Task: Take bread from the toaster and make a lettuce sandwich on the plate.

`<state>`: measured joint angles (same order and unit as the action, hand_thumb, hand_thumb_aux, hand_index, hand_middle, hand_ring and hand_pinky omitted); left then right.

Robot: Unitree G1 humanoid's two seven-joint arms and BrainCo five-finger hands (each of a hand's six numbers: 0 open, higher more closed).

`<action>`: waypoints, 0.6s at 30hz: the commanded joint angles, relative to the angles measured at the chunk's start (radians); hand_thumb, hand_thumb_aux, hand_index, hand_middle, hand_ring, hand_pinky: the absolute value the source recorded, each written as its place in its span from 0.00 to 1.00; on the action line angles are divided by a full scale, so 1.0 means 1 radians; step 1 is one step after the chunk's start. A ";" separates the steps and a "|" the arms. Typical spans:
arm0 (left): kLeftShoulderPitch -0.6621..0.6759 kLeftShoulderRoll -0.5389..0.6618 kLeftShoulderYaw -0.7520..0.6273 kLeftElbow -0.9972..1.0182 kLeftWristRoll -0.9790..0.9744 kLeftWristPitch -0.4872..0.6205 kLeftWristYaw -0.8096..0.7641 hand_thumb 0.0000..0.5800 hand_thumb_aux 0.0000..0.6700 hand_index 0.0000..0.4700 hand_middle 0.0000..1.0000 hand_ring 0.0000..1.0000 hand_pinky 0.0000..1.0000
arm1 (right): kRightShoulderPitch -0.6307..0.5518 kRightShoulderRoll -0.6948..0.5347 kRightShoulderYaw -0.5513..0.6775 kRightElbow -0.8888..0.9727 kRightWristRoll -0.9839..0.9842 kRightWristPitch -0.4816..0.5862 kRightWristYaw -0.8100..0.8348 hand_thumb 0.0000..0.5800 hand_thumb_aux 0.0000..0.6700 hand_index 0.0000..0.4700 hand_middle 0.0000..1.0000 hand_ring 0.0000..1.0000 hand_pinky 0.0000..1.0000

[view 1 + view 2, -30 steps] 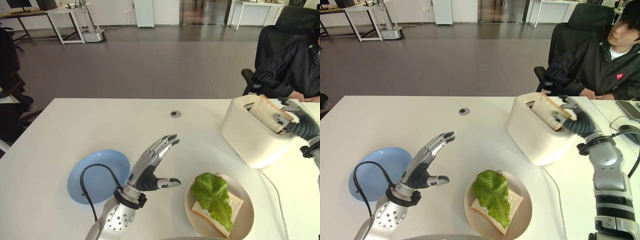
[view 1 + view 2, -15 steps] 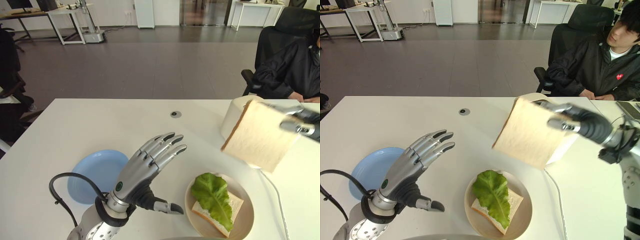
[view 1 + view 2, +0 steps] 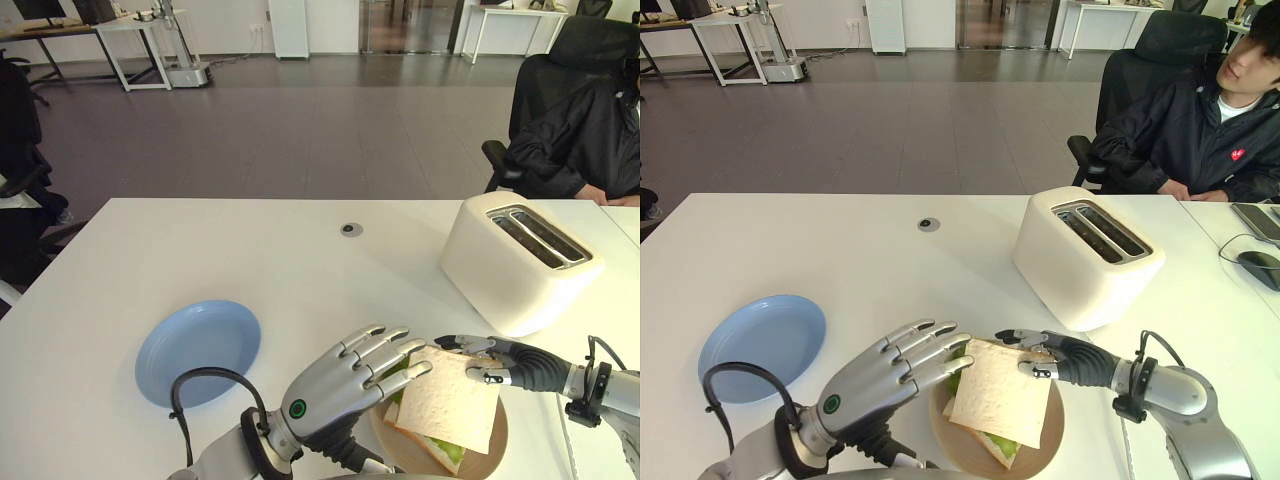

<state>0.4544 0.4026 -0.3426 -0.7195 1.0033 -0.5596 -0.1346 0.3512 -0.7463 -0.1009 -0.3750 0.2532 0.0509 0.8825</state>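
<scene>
Beige bread slice (image 3: pixel 1002 393) atop lettuce (image 3: pixel 1000 446), in grip of right hand (image 3: pixel 1070 362); left hand (image 3: pixel 875 385) open-fingered.

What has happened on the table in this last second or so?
The right robot hand pulled the bread slice out of the toaster and carried it down and left onto the lettuce on the tan plate, still gripping its edge. The left robot hand moved right, open, up to the slice. The toaster, tan plate and blue plate stayed put.

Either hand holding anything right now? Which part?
Right hand pinches the top bread slice by its far right corner. Left hand open, holding nothing.
</scene>
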 commanded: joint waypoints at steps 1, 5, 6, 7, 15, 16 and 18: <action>0.005 0.024 -0.105 0.069 0.082 -0.061 -0.013 0.03 0.02 0.02 0.00 0.00 0.00 | -0.012 0.016 0.035 0.040 -0.071 -0.023 -0.040 1.00 1.00 1.00 0.00 0.00 0.00; -0.012 0.038 -0.190 0.140 0.184 -0.067 -0.012 0.02 0.01 0.01 0.00 0.00 0.00 | -0.028 0.023 0.054 0.061 -0.106 -0.036 -0.062 1.00 1.00 1.00 0.00 0.00 0.00; -0.021 0.043 -0.208 0.157 0.210 -0.065 -0.009 0.01 0.00 0.00 0.00 0.00 0.00 | -0.030 0.024 0.058 0.063 -0.112 -0.041 -0.065 1.00 1.00 1.00 0.00 0.00 0.00; -0.032 0.048 -0.225 0.176 0.240 -0.064 -0.007 0.00 0.00 0.00 0.00 0.00 0.00 | -0.033 0.024 0.061 0.064 -0.116 -0.044 -0.067 1.00 1.00 1.00 0.00 0.00 0.00; -0.134 0.134 -0.292 0.362 0.473 0.017 0.021 0.13 0.07 0.07 0.00 0.00 0.00 | -0.068 0.047 0.031 0.026 -0.125 -0.082 -0.120 0.00 0.00 0.00 0.00 0.00 0.00; -0.141 0.147 -0.299 0.374 0.498 0.030 0.024 0.17 0.09 0.09 0.00 0.00 0.00 | -0.098 0.065 0.007 0.017 -0.107 -0.106 -0.141 0.00 0.00 0.00 0.00 0.00 0.00; -0.156 0.171 -0.309 0.384 0.540 0.061 0.035 0.24 0.13 0.13 0.00 0.00 0.00 | -0.160 0.074 -0.082 0.008 -0.060 -0.176 -0.168 0.00 0.00 0.00 0.00 0.00 0.00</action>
<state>0.2741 0.4900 -0.6222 -0.4344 1.4391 -0.5031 -0.0292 0.2885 -0.6765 -0.0808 -0.3266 0.1149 -0.0414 0.7474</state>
